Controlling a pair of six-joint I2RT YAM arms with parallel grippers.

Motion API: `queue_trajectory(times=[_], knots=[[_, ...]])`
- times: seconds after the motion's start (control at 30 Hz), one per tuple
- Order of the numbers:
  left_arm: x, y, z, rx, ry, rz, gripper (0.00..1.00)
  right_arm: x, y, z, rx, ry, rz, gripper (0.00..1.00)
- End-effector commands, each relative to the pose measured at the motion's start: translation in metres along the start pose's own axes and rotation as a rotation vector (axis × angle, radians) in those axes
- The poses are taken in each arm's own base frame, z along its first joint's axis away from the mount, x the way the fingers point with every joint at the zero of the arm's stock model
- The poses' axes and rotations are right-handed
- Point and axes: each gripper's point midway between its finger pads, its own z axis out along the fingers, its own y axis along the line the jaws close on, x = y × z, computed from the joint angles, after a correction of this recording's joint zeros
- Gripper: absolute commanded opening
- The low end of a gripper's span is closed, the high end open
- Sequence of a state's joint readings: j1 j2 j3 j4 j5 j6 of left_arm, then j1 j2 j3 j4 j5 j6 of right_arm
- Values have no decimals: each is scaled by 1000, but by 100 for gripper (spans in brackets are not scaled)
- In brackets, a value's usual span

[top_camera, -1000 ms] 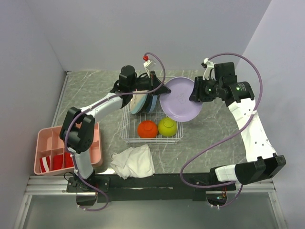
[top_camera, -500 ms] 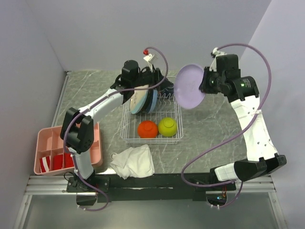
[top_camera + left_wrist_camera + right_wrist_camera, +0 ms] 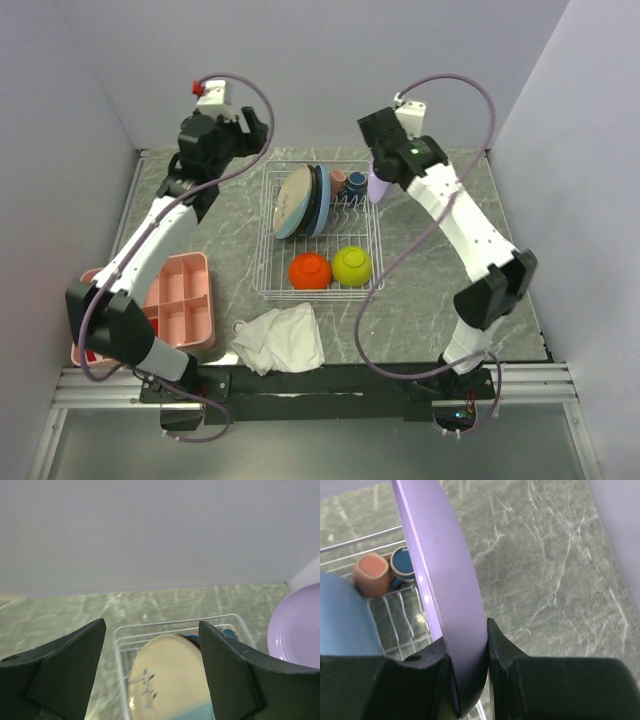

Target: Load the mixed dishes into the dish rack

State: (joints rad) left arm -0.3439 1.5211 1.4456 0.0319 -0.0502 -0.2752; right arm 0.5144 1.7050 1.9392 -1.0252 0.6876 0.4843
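The dish rack (image 3: 262,285) holds the cream-and-blue plate (image 3: 293,200) and light-blue plate (image 3: 320,200) on edge. To the right of them are the pink mug (image 3: 338,181) and dark-blue mug (image 3: 356,182). The orange bowl (image 3: 310,270) and lime-green bowl (image 3: 352,266) sit at the front. My left gripper (image 3: 256,133) hovers open and empty, up and left of the rack. In its wrist view, the cream plate (image 3: 170,675) shows between its fingers. My right gripper (image 3: 470,650) is shut on the rim of the lavender plate (image 3: 440,560), held edge-on over the rack's back right corner (image 3: 378,187).
A pink divided tray (image 3: 180,300) lies at the front left, partly under the left arm. A crumpled white cloth (image 3: 282,338) lies just in front of the rack. Walls close the table at the back, left and right.
My left gripper opened, let go of the lavender plate and drew back up and left. My right arm swung the lavender plate left to the rack's back right corner, turning it edge-on.
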Motion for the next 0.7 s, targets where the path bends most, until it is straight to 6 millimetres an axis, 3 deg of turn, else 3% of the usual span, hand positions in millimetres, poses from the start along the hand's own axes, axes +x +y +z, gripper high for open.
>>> queue_trajectory(times=[0.0,0.23,0.33,0.57,0.67], knots=[[-2,35,-33,-106,-9,0,81,-29,-2,-4,134,-126,107,0],[13,74,-58,-183,26,-17,80,12,29,14,93,-19,20,0],[14,82,-62,-196,25,-33,80,28,42,17,82,10,-17,0],[19,94,-70,-218,35,-45,80,43,75,30,42,48,-64,0],[21,96,-72,-219,39,-49,80,61,85,32,27,87,-102,0]])
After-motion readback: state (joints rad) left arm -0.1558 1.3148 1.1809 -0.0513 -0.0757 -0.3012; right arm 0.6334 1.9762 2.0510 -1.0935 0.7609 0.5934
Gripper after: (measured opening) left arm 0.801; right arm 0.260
